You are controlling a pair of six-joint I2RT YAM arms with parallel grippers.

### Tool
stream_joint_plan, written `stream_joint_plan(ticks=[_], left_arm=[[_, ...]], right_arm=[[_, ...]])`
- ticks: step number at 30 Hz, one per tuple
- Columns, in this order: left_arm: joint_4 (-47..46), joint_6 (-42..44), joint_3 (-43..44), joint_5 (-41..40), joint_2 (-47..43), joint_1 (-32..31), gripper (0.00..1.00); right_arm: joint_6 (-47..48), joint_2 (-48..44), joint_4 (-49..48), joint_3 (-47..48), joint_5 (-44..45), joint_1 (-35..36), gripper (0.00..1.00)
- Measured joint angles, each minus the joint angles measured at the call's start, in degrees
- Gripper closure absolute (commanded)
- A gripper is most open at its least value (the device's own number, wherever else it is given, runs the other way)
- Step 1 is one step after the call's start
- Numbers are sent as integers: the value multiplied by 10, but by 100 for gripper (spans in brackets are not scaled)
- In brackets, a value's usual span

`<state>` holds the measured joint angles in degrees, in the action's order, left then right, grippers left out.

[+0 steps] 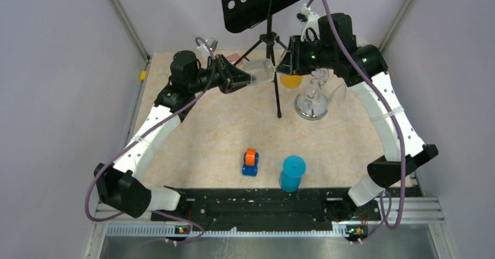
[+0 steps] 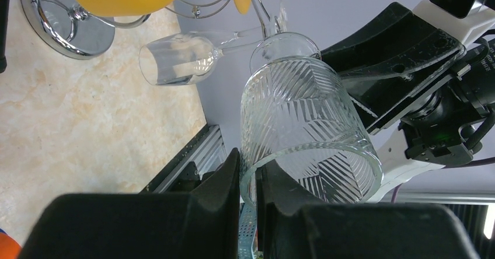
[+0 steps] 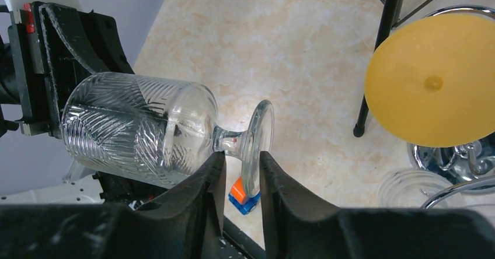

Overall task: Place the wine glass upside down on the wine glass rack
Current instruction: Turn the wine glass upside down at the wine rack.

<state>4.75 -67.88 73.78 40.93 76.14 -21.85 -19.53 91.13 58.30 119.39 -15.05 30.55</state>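
top view: beige marbled tabletop (image 1: 198, 130), pale grey walls (image 1: 58, 66) on three sides, metal rail along the near edge. black music stand (image 1: 262, 2) w/ a perforated desk at the back. the wine glass (image 1: 260, 71) hangs sideways in the air between left gripper (image 1: 248, 78) and right gripper (image 1: 281, 67), just left of the wine glass rack (image 1: 311, 104). blue cup (image 1: 292, 173) and an orange-blue toy (image 1: 250, 162) sit near the front.

left wrist: left gripper (image 2: 248, 165) is pinched on the rim of the wine glass (image 2: 303, 113) (leaf-cut pattern). a 2nd clear glass (image 2: 175, 58) hangs by the rack's chrome base (image 2: 52, 20).

right wrist: right gripper (image 3: 240, 165) fingers stand narrowly apart either side of the glass foot (image 3: 260, 136), a gap showing on the stem side. yellow disc (image 3: 432, 84) is at right, over the tabletop (image 3: 262, 37).
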Motion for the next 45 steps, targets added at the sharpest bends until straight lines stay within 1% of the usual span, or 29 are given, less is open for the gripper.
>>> stream_joint_plan(ticks=[4,6,9,10,11,16,18,19,20,21,24,28,32,36,38,40,45], left_arm=[[0,0,0,2,0,1,100],[0,-2,0,2,2,3,100],[-1,-10,1,2,2,4,100],[-1,-10,1,2,2,4,99],[-1,-10,1,2,2,4,95],[-1,-11,1,4,3,4,65],[-4,-8,3,6,3,3,55],[-6,-7,5,7,3,3,51],[-7,-4,6,7,3,3,42],[-7,-3,8,9,3,3,38],[-6,5,11,8,3,5,34],[2,17,12,9,2,9,23],[17,34,19,13,1,14,18],[40,60,32,13,-3,21,13],[62,83,49,12,-5,25,10],[89,110,69,10,-7,28,9],[185,210,153,-12,-7,30,8]], right_arm=[[6,0,-2,0,4,0,94],[12,0,-3,0,6,0,100],[21,0,-1,-1,9,0,100],[24,0,-1,-1,9,0,100],[26,0,-1,-1,9,0,100],[33,0,0,-1,13,1,100],[35,0,0,-1,20,2,100],[35,0,0,-1,24,2,100],[37,0,0,-2,30,2,100],[41,-2,-3,-3,37,2,100],[55,-15,-14,-25,55,2,100],[71,-44,-43,-61,88,2,100],[79,-63,-64,-77,110,2,100],[81,-68,-83,-80,113,2,100],[84,-73,-99,-91,108,2,100],[90,-78,-113,-105,102,2,100],[122,-80,-138,-123,82,2,100]])
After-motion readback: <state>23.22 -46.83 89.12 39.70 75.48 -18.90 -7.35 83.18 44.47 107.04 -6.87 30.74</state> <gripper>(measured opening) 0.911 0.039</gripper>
